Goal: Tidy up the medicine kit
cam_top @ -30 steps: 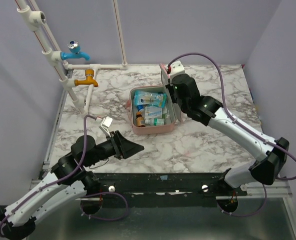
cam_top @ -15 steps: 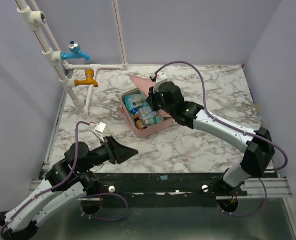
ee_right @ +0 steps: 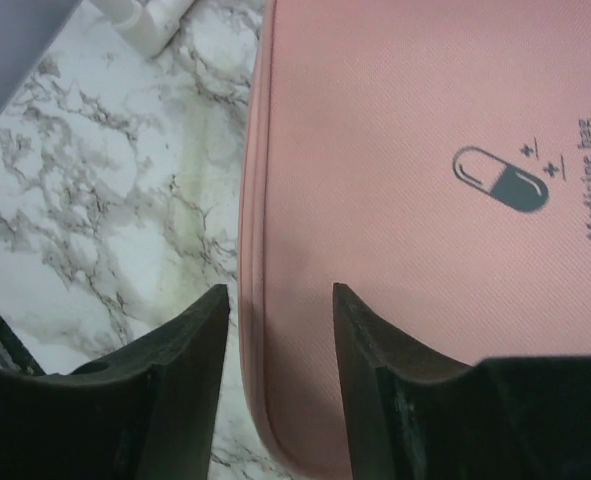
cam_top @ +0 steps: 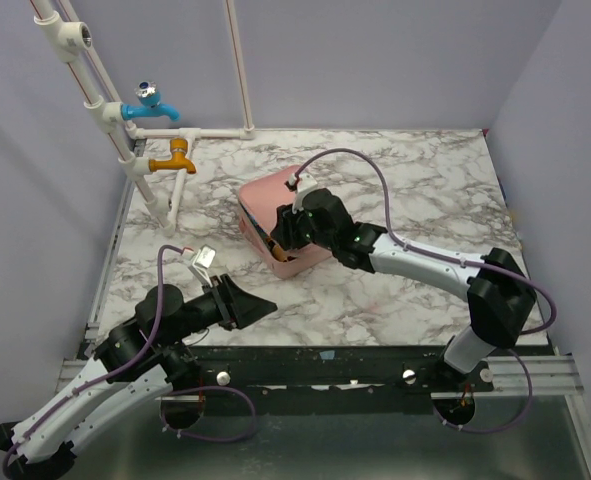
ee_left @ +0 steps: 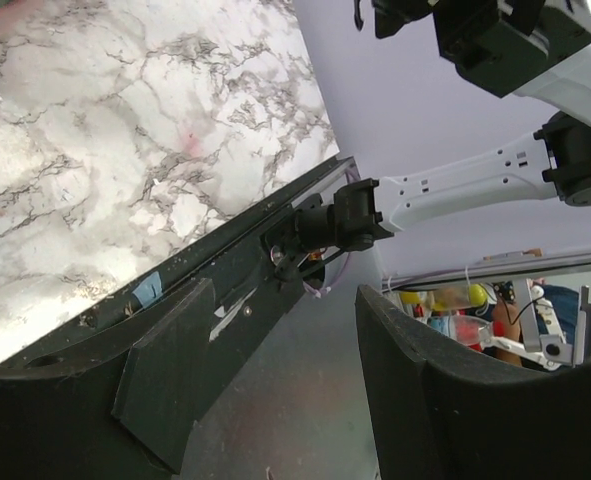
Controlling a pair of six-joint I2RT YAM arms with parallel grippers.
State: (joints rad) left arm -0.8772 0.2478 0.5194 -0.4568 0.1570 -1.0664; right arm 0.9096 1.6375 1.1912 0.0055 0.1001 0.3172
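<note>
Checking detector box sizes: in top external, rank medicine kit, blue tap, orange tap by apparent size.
1. medicine kit, largest by far.
2-3. blue tap and orange tap: look about alike, so not ranked.

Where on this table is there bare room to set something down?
Bare marble far right, behind the right arm; also near-centre, between the left gripper and that arm. Crowded around the medicine kit and by the taps.

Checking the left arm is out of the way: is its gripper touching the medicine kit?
Apart. The top view shows bare marble tabletop between the left gripper and the medicine kit.
</note>
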